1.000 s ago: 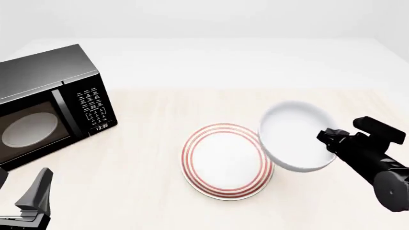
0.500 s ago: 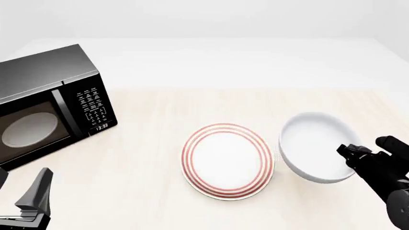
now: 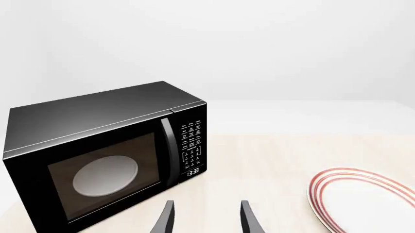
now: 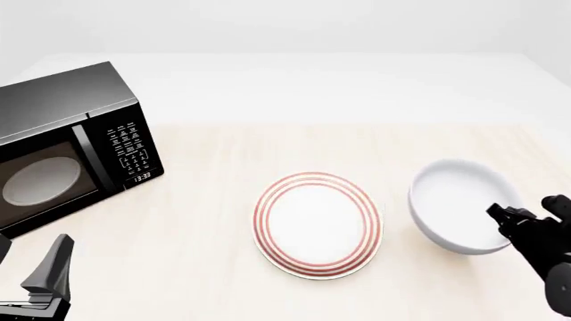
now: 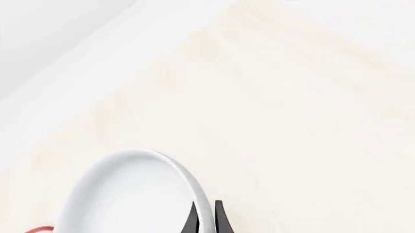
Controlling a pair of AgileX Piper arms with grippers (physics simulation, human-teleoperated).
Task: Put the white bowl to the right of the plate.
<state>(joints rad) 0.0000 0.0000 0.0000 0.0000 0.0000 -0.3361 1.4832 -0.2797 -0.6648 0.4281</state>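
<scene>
The white bowl (image 4: 459, 204) is to the right of the red-ringed plate (image 4: 317, 224) in the front view, with a small gap between them. My right gripper (image 4: 497, 215) is shut on the bowl's near right rim. In the right wrist view the fingers (image 5: 219, 218) pinch the bowl's rim (image 5: 194, 187). I cannot tell whether the bowl rests on the table or hangs just above it. My left gripper (image 3: 206, 218) is open and empty at the front left, in front of the microwave; the plate's edge (image 3: 360, 196) shows in its view.
A black microwave (image 4: 67, 144) stands at the left of the light wooden table (image 4: 295, 144), door closed, with a pale disc inside. It also takes up much of the left half of the left wrist view (image 3: 107, 155). The table's right edge is out of view.
My right gripper has carried the bowl to the right and slightly down, from overlapping the plate's right edge to a spot apart from it. The left arm has not moved.
</scene>
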